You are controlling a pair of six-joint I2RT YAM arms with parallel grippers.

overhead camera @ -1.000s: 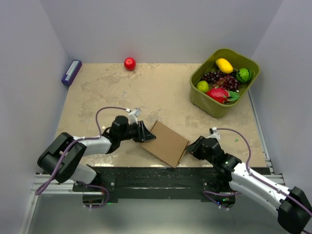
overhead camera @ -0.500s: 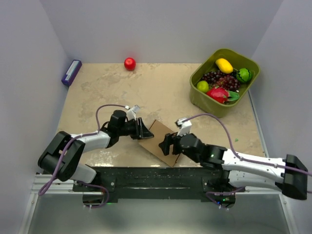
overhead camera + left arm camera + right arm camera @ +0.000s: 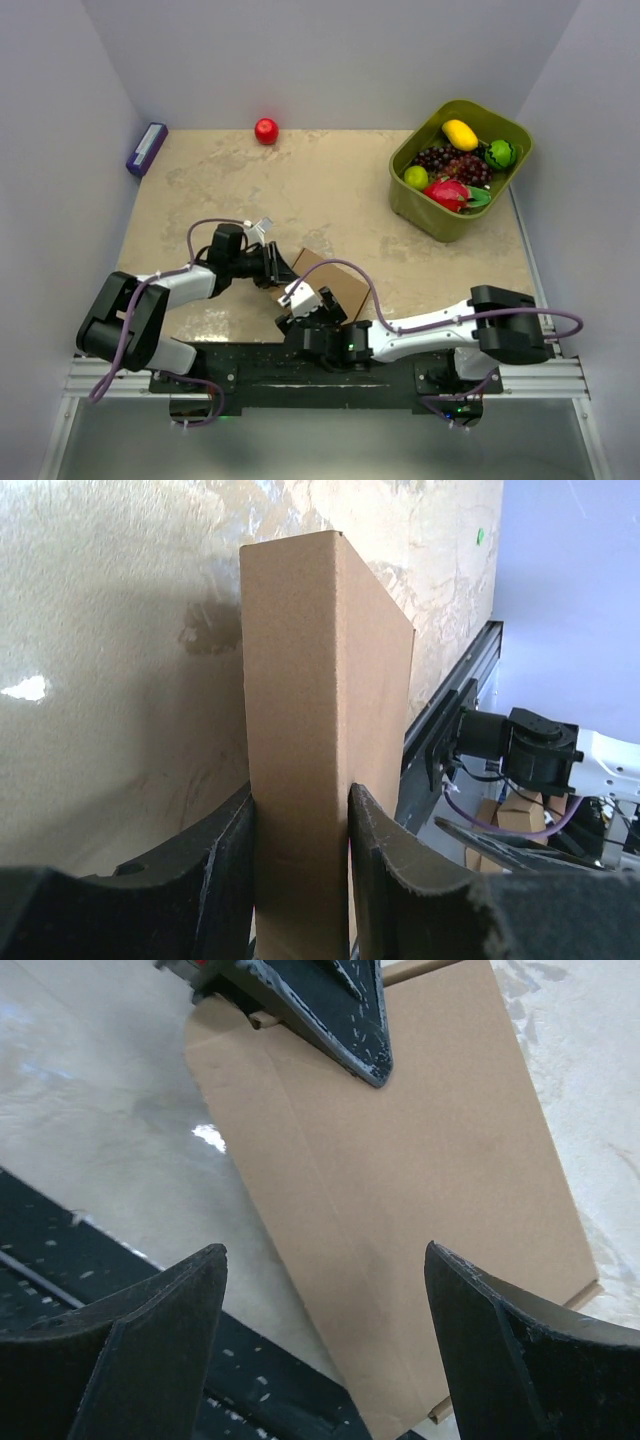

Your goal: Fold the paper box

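The paper box (image 3: 343, 283) is a flat brown cardboard piece lying near the table's front edge. My left gripper (image 3: 277, 270) is shut on its left end; in the left wrist view the box (image 3: 310, 680) sits pinched between both fingers (image 3: 232, 860). My right gripper (image 3: 303, 308) is open and reaches across from the right, over the box's near left part. In the right wrist view the box (image 3: 420, 1190) fills the space beyond the spread right gripper (image 3: 325, 1260), which touches nothing. A left finger (image 3: 330, 1010) shows at the top of that view.
A green bin (image 3: 445, 230) of fruit stands at the back right. A red ball (image 3: 266, 131) lies at the back middle, and a purple block (image 3: 146, 149) at the back left wall. The black rail (image 3: 240, 360) runs along the near edge, just under the right wrist.
My right arm has swung from the right side leftward along the near edge, over the box. My left gripper has drawn back left a little, still holding the box.
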